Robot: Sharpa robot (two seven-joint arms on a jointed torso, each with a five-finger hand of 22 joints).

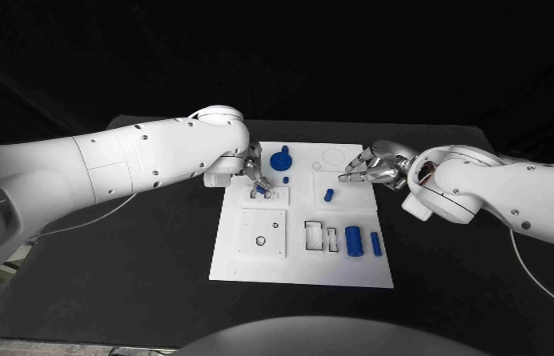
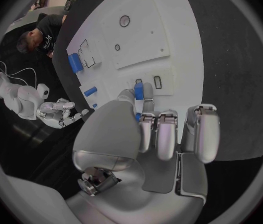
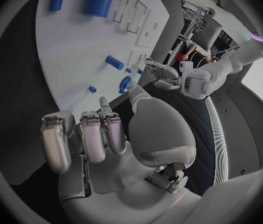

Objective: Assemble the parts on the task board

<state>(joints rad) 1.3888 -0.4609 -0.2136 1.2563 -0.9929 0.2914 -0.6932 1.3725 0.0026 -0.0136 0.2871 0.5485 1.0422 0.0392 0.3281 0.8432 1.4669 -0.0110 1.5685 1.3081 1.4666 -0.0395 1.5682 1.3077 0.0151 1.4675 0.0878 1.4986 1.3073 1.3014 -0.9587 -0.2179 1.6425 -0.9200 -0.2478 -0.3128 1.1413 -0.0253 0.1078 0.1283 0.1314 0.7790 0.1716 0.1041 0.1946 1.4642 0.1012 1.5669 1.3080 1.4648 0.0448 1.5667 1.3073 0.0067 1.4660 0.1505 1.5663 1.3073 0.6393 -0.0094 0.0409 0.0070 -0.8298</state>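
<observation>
Your left hand fills the middle of its wrist view: thumb and a finger are pinched on a small blue part, the other fingers curled alongside. In the head view, that left hand sits left of centre over the upper left part of the board, with the pinched part just above a small raised white block there.

Your right hand comes in from the right of the head view and hovers at the board's upper right edge. Its fingers are apart and hold nothing; the right wrist view shows the same hand with fingers loosely spread above the board's edge.

On the board, in the head view, you have:
- a large blue knob near the top, just right of your left hand;
- a small blue peg just below that knob;
- a short blue cylinder lying near the middle, below your right hand;
- a thick blue cylinder and a thin blue rod lying side by side at the lower right;
- two outlined rectangular slots just left of the thick cylinder;
- a square white plate with two small holes at the lower left.

The board lies in the middle of the black table.
</observation>
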